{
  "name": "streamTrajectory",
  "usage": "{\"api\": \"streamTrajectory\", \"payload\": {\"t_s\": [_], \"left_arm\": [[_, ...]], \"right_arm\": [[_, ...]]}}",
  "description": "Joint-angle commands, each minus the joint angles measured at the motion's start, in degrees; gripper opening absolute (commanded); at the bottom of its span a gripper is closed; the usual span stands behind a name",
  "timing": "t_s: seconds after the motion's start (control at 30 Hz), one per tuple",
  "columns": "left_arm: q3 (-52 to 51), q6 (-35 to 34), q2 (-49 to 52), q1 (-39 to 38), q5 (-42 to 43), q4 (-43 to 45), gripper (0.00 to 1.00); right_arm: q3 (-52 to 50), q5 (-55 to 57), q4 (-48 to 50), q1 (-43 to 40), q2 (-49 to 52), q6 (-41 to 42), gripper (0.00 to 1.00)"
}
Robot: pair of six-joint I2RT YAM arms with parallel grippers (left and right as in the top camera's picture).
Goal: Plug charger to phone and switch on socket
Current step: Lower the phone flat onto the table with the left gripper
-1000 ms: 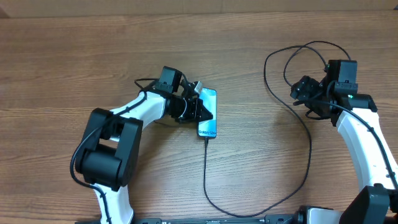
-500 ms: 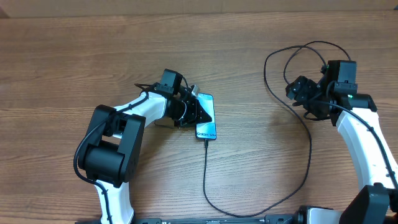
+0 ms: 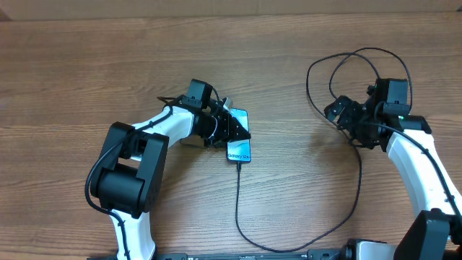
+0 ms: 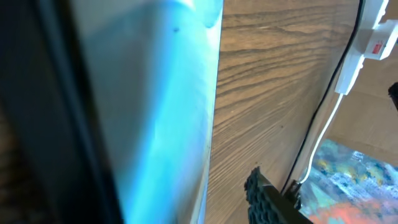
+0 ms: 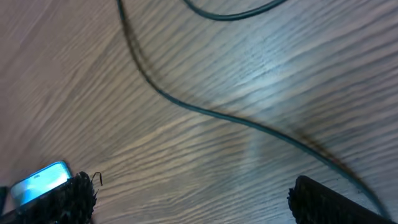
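**Charger at the phone's near end – right gripper wide above the cable**

Nearest, the black charger (image 3: 359,180) sweeps in a long curve across the wooden table (image 3: 86,72), close to its near edge. From there one end runs up to the near end of the phone (image 3: 242,148) and meets it; whether the plug is fully seated cannot be told.

The phone lies flat at the centre, teal screen up, with its "Galaxy" text at the near end. The left gripper (image 3: 229,128) sits over the phone's left edge. In the left wrist view the one finger (image 4: 264,193) that shows stands apart from the phone's edge with bare wood between, so the jaws are parted.

On the right, the right gripper (image 3: 336,114) hangs over the cable's rising stretch. Its fingers (image 5: 323,199) are spread wide and hold nothing – the cable passes on the wood below them.

Farther back on the right, the charger coils in loose loops.

The socket (image 4: 376,34) shows only in the left wrist view, at the upper right, with a red switch and its thick white cord (image 4: 339,93).
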Motion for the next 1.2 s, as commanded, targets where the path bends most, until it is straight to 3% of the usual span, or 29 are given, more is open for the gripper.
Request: {"api": "streamTrajectory", "payload": {"t_s": [0.0,0.17,0.3,0.6,0.93,1.17], "left_arm": [[-0.98,-2.32,1.49,0.04,-4.98,-1.46,0.51],[-0.13,-2.05,1.44,0.37,-5.7,-3.63,0.57],[0.85,-2.1,1.44,0.2,-9.22,-6.62,0.71],[1.25,-2.12,1.42,0.15,-11.93,-7.74,0.86],[4.09,-2.14,1.44,-0.94,-27.67,-16.46,0.87],[4.11,-2.03,1.42,-0.96,-30.6,-17.16,0.87]], "right_arm": [[-0.17,-5.18,0.39,0.2,0.15,-0.11,1.0],[-0.17,-5.42,0.37,0.2,0.15,-0.09,1.0],[-0.2,-5.81,0.31,0.2,0.15,0.07,1.0],[-0.2,-7.3,0.35,0.2,0.15,0.04,1.0],[-0.2,-7.28,0.35,0.2,0.15,0.04,1.0],[-0.2,-7.28,0.31,0.2,0.15,0.02,1.0]]}}
